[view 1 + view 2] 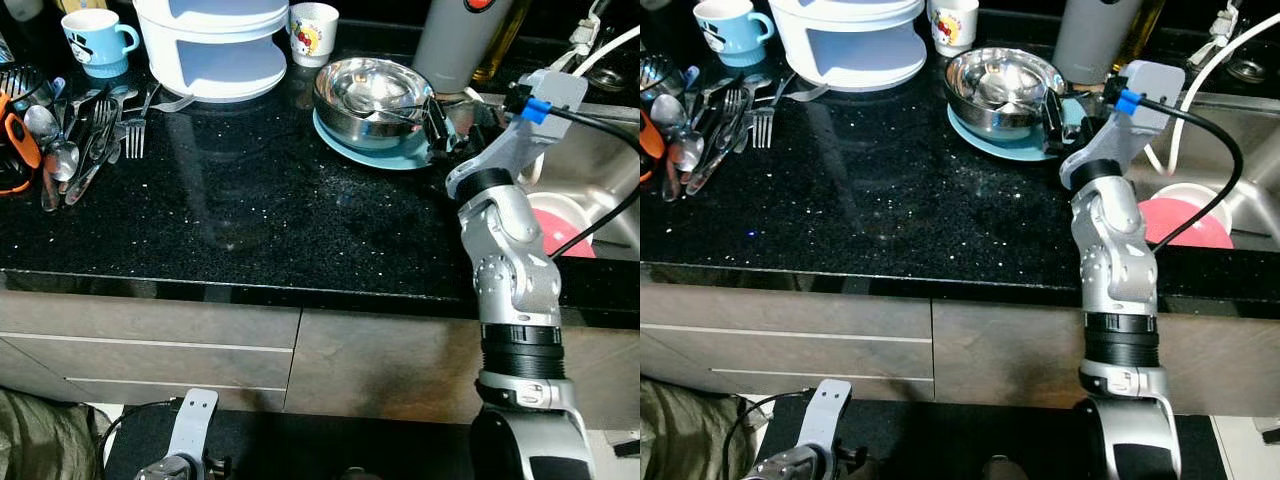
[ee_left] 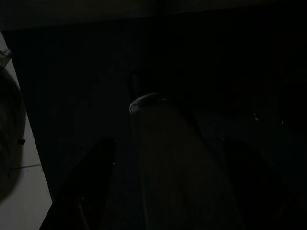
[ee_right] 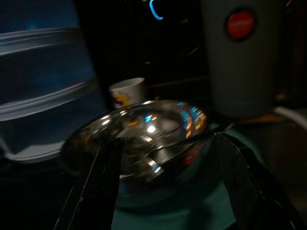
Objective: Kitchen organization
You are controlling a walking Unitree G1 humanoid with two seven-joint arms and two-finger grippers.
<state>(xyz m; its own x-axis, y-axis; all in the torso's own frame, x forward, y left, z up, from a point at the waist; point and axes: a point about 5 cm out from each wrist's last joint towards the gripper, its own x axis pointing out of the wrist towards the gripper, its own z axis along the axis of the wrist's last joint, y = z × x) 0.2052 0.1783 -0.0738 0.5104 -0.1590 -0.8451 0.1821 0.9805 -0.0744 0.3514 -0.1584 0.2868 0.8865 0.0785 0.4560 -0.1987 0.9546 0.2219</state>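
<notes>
Beside the sink (image 1: 600, 190), a round polished steel bowl (image 1: 372, 98) sits on a teal plate (image 1: 400, 155) on speckled black stone, the right gripper (image 1: 436, 125) at its sink-side rim, fingers spread wide, empty; left gripper's fingers indiscernible.

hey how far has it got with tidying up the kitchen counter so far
Nothing looks put away yet. In hand: the right claw, fingers open, is at the rim of the steel bowl on the teal plate. Left: the loose cutlery, the blue mug and the small cup. The left arm hangs idle.
</notes>
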